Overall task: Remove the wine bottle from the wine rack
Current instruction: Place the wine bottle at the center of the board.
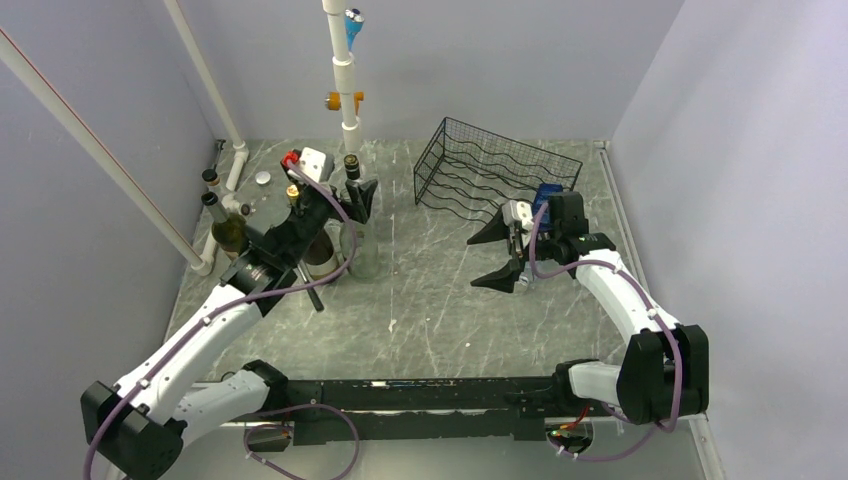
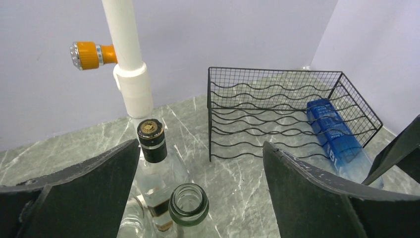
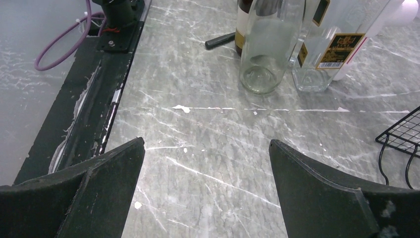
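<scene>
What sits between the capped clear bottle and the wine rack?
Nothing. Only bare marble table separates the capped clear bottle from the wine rack. This is clearest in the left wrist view, and the top view agrees.

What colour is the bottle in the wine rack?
Blue; the bottle shows best in the left wrist view.

Bottle (image 2: 331, 134) seemingly in wine rack (image 2: 277, 79)

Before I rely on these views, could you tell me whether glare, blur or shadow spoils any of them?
Top external: even, soft light, faint shadows, the wine rack sharp. Left wrist: rack wires and blue bottle crisp, the near fingers slightly soft. Right wrist: table sharp, with a washed-out white patch at the top right corner.
</scene>
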Controlling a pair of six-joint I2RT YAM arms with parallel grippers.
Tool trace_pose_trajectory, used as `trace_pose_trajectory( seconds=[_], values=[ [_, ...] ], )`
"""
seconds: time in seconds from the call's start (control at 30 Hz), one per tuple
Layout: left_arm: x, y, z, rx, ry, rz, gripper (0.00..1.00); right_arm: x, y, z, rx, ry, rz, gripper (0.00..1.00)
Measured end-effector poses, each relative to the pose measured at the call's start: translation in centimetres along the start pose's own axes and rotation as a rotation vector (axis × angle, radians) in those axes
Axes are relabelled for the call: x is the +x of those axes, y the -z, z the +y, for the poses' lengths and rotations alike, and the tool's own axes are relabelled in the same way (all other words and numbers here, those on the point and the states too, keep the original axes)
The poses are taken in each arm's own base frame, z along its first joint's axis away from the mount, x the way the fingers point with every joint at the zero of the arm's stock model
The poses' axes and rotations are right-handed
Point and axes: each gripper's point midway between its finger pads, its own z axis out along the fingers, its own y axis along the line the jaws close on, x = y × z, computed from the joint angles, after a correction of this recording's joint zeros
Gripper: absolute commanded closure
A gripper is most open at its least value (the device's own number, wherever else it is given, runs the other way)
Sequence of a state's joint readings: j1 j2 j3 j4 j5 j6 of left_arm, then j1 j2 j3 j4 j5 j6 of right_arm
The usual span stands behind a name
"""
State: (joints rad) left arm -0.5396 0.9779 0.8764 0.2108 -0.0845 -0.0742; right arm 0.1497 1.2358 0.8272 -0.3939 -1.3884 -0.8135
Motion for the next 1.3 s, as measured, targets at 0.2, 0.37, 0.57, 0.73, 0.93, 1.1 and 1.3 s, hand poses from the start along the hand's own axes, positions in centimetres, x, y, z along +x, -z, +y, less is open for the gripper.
trace_pose_trajectory(
  seconds=[0.2, 0.37, 0.57, 0.73, 0.93, 1.1, 1.3],
  values=[
    [-2.6, 1.4, -0.5, 0.023, 0.019, -0.02, 0.0, 0.2, 0.4, -0.1, 0.014, 0.008, 0.006, 0.0],
    [-3.7, 2.8, -0.9, 0.046, 0.052, -0.025, 0.01, 0.3, 0.8, -0.1, 0.029, 0.02, 0.017, 0.0],
    [-3.9, 3.9, -1.6, 0.073, 0.105, 0.013, 0.01, 0.4, 1.5, -0.4, 0.059, 0.035, 0.027, 0.0],
    [-3.2, 4.4, -2.4, 0.105, 0.158, 0.056, 0.01, 0.2, 2.2, -0.6, 0.084, 0.048, 0.034, 0.0],
    [-2.7, 4.9, -3.6, 0.158, 0.212, 0.092, 0.01, 0.1, 3.0, -0.8, 0.114, 0.06, 0.037, 0.0],
    [-2.5, 5.3, -4.4, 0.194, 0.243, 0.12, 0.01, 0.0, 3.5, -1.1, 0.134, 0.063, 0.04, 0.0],
    [-3.0, 5.7, -5.2, 0.234, 0.267, 0.133, 0.01, -0.3, 4.2, -1.1, 0.158, 0.07, 0.042, 0.0]
  ],
)
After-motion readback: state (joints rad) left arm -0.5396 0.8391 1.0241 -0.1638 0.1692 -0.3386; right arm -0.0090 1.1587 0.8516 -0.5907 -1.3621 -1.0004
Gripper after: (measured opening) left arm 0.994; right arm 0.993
